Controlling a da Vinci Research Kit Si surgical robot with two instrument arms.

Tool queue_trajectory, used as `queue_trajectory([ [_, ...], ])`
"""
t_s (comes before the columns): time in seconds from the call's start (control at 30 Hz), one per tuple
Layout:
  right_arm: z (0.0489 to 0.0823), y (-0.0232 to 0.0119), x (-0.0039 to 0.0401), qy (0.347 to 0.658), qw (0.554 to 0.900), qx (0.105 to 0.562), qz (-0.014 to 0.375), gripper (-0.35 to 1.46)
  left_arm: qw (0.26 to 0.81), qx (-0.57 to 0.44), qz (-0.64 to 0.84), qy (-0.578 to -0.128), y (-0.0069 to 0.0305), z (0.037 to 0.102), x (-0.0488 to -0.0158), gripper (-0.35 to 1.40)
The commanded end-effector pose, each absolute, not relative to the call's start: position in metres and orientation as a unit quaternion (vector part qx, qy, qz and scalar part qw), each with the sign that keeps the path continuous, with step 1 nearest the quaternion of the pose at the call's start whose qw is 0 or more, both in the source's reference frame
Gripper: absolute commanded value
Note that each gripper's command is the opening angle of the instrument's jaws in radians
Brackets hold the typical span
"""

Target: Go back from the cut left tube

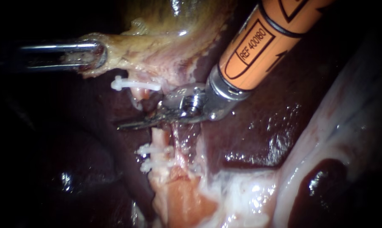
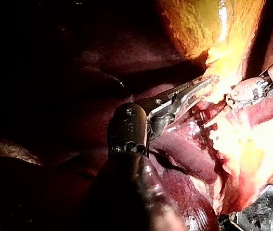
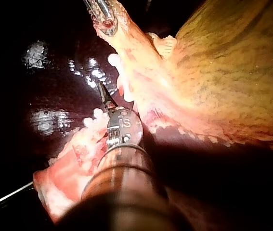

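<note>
While the left instrument (image 1: 99, 55) clamps gallbladder (image 1: 157, 46), the right instrument's (image 1: 127, 124) closed jaws could snag the clip (image 1: 134, 84) at 12 o'clock if lifted

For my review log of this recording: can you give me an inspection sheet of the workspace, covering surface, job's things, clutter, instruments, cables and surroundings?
Surface: wet dark red liver, with the yellowish gallbladder above it.
Job's things: cut tube, its two ends apart; one white clip at the upper end, two clips on the lower end.
Clutter: nothing seen.
Instruments: left instrument, jaws shut on a flap at the gallbladder's edge; right instrument, jaws shut, lying across the gap between the cut ends.
Cables: one thin pale strand beside the tissue, kind unclear.
Surroundings: mostly dark beyond the tissue; a shiny metal surface with dark clip-like parts at the lower right of the left wrist view.
</note>
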State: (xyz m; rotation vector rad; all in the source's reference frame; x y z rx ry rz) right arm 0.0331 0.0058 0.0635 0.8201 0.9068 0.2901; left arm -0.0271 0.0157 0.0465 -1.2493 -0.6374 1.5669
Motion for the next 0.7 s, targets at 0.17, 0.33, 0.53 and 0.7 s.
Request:
queue_trajectory([
  [0.17, 0.0632, 0.0058, 0.0336, 0.437, 0.804, 0.372, 0.155, 0.76, 0.496, -0.516, 0.647, -0.264, 0.0157, 0.0465, -0.027, -0.35],
  [0.33, 0.0631, 0.0054, 0.0341, 0.435, 0.804, 0.37, 0.162, 1.25, 0.496, -0.516, 0.647, -0.264, 0.0157, 0.0465, -0.027, -0.35],
  [0.53, 0.0625, 0.0049, 0.0343, 0.439, 0.805, 0.364, 0.166, 1.4, 0.496, -0.516, 0.647, -0.264, 0.0157, 0.0465, -0.0269, -0.35],
  [0.7, 0.0613, 0.0044, 0.033, 0.444, 0.805, 0.353, 0.173, 1.43, 0.496, -0.516, 0.647, -0.264, 0.0157, 0.0465, -0.0268, -0.35],
])
